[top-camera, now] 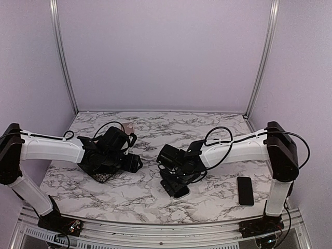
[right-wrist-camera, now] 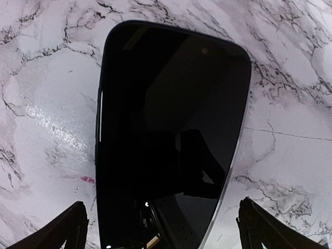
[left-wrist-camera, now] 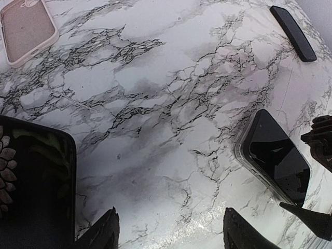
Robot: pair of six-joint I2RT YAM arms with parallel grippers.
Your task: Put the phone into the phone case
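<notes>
A phone (right-wrist-camera: 171, 119) with a dark screen lies flat on the marble table, a clear case rim (right-wrist-camera: 236, 155) showing along its edge. My right gripper (right-wrist-camera: 166, 233) hangs over its near end, open, both fingers standing clear of the phone's sides. The left wrist view has the same phone (left-wrist-camera: 275, 155) at the right, while from above only a part of this phone (top-camera: 181, 193) shows under the right gripper (top-camera: 176, 188). My left gripper (left-wrist-camera: 168, 233) is open over bare marble, nothing between its fingers; the top view places the left gripper (top-camera: 136, 163) left of centre.
A second black phone (top-camera: 245, 190) lies near the right arm's base, also seen as the black phone (left-wrist-camera: 293, 32). A pale pink case (left-wrist-camera: 26, 28) lies open side up at the back left. A dark flower-patterned case (left-wrist-camera: 36, 192) sits under the left wrist.
</notes>
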